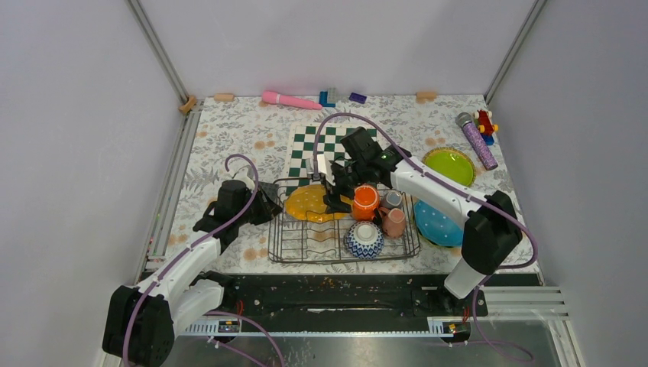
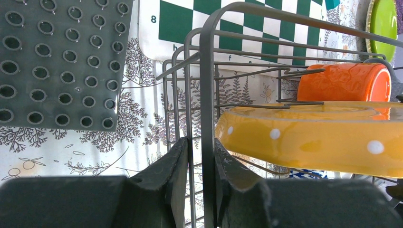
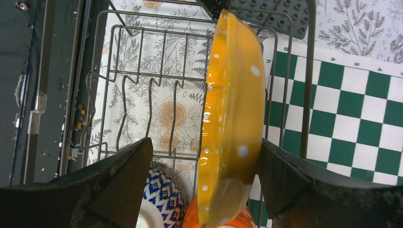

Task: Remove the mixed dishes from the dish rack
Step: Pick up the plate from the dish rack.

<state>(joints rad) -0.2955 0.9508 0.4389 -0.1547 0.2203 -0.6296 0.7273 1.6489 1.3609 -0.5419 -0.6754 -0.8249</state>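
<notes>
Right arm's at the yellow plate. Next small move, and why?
Probably close the right gripper on the yellow-orange plate. Its fingers are open on either side of the plate's rim, not yet touching, and the left gripper appears clamped on the dish rack wire, steadying it for a lift.

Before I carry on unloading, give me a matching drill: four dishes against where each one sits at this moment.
Dishes
1. yellow-orange dotted plate
2. lime green plate
3. teal plate
4. blue-and-white patterned bowl

Places
A. on the table, just right of the dish rack
B. inside the rack, at its near side
C. on the table farther back, right of the chessboard
D. on edge in the rack, between the open jaws of the right gripper

Pairs: 1-D, 2-C, 3-A, 4-B
</notes>
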